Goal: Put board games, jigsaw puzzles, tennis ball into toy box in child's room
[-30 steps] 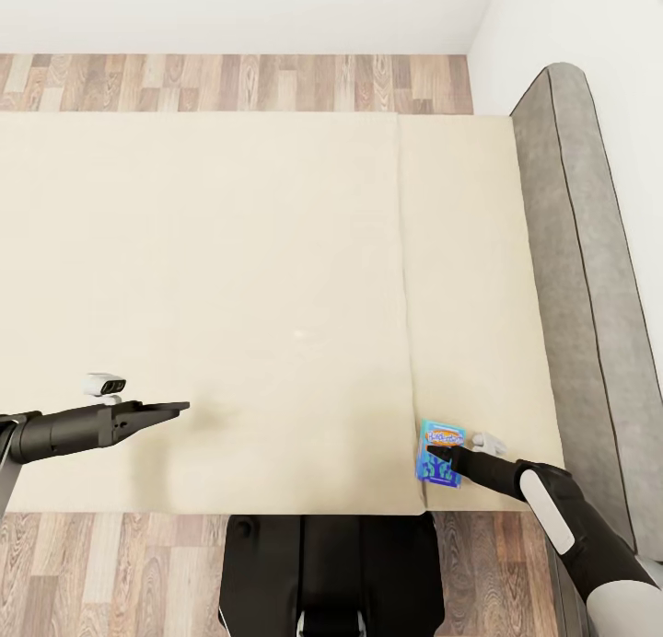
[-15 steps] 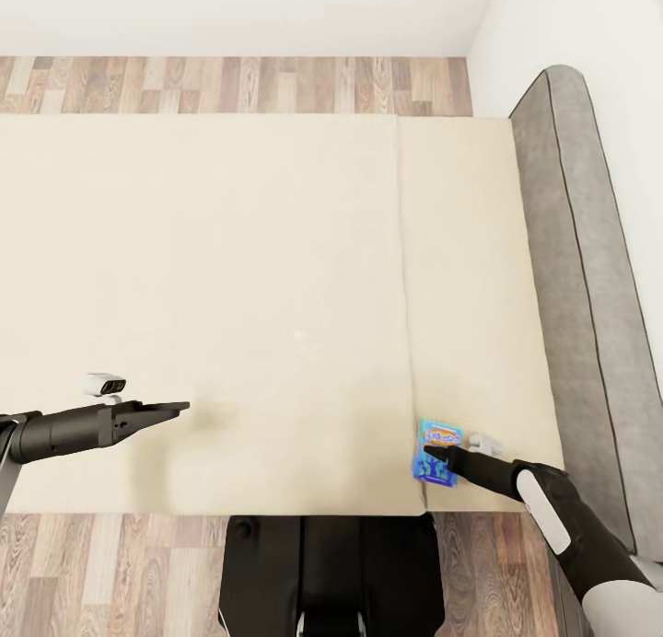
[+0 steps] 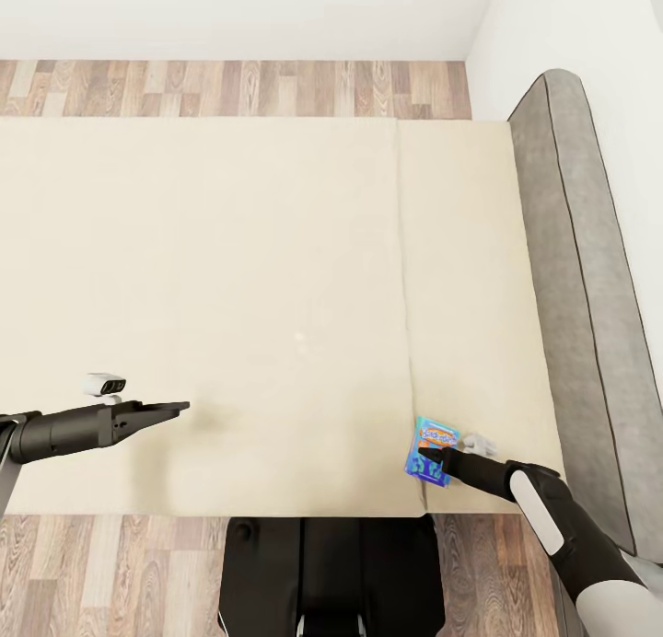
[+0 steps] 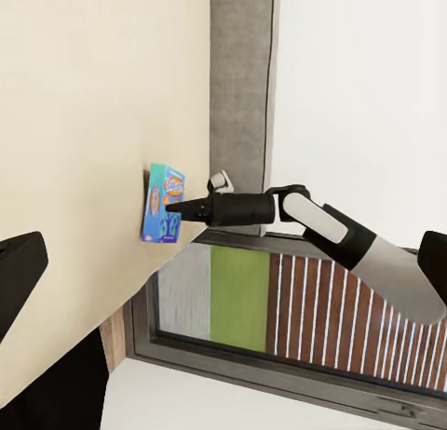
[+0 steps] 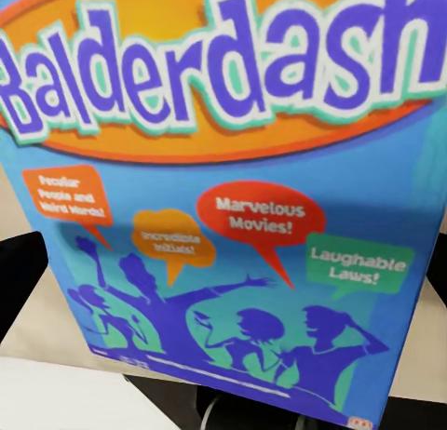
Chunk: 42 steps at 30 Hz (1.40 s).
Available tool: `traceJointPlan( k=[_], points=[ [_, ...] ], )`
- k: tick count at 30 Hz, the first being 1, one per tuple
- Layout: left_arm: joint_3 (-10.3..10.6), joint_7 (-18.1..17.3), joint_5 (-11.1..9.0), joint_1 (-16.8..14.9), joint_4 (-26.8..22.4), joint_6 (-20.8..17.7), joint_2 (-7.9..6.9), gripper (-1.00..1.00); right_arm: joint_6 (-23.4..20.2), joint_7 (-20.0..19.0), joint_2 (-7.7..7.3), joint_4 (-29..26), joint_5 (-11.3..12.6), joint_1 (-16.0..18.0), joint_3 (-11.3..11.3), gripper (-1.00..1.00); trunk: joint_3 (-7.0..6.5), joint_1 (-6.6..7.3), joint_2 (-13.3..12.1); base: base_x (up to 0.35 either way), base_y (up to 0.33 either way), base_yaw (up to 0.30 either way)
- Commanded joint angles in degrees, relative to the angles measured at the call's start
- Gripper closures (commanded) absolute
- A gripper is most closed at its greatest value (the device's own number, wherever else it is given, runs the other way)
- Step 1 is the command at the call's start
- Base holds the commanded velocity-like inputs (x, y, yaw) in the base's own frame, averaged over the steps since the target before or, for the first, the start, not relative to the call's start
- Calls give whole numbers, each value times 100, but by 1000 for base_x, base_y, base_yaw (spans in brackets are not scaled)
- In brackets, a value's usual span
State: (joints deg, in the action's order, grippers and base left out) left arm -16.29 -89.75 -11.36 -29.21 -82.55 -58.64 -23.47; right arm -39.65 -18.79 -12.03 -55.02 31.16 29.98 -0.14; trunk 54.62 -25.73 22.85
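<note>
One board game point(image 3: 429, 450), lying at the bed's point(image 3: 276, 278) near right edge, sits under the right gripper point(image 3: 433, 453), jaw state indeterminate; confirm a firm, centred grip before lifting; left gripper point(image 3: 175, 406) idle, jaw state indeterminate.

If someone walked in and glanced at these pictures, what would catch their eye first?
The bright blue board game stands out, sitting near the front edge of the plain beige bed, by the seam between its two sections. The right end effector is right at the box, and its wrist camera shows the bold "Balderdash" lettering up close. The left end effector hovers over bare mattress, well apart from the box.
</note>
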Motion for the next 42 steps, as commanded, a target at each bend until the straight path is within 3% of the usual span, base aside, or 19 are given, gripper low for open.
traceJointPlan(
  k=[1, 42],
  points=[
    [3, -25, 5, -5, 2, -59, 0, -100, -42, -29, 90, 0, 166, -1, 5, -100, 6, -5, 7, 0, 0, 0],
    [3, -25, 4, -6, -7, -59, 0, -100, -41, 30, 133, 1, 162, -1, 1, -100, -45, -5, 7, 0, 0, 0]
  ],
)
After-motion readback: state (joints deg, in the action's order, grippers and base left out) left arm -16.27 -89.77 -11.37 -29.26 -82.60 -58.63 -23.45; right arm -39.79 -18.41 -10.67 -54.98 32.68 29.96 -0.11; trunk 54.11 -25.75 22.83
